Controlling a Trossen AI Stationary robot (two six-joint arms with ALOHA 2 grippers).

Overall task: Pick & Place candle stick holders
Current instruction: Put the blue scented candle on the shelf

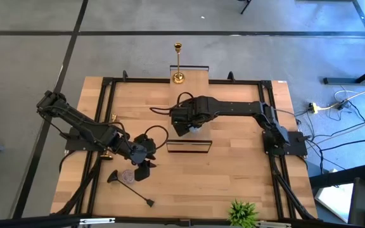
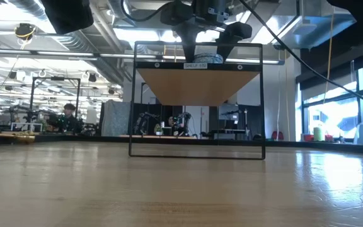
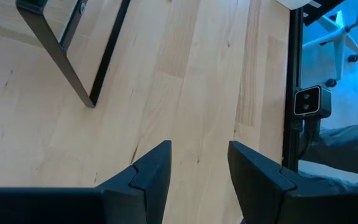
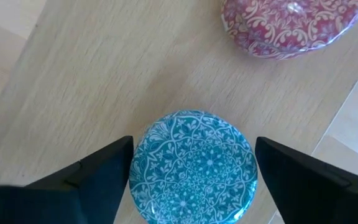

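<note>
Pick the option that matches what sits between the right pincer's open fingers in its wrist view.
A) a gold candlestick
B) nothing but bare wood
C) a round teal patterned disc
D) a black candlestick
C: the right wrist view shows the right pincer open around a round teal patterned disc, a red patterned disc lying farther off.

One shiny gold candle stick holder (image 1: 178, 63) stands upright at the far edge of the table, its round flared base by the rim. A black one (image 1: 130, 188) lies on its side near the front left, base toward the left edge. A second gold one (image 1: 107, 152) shows only partly beneath the left arm.
</note>
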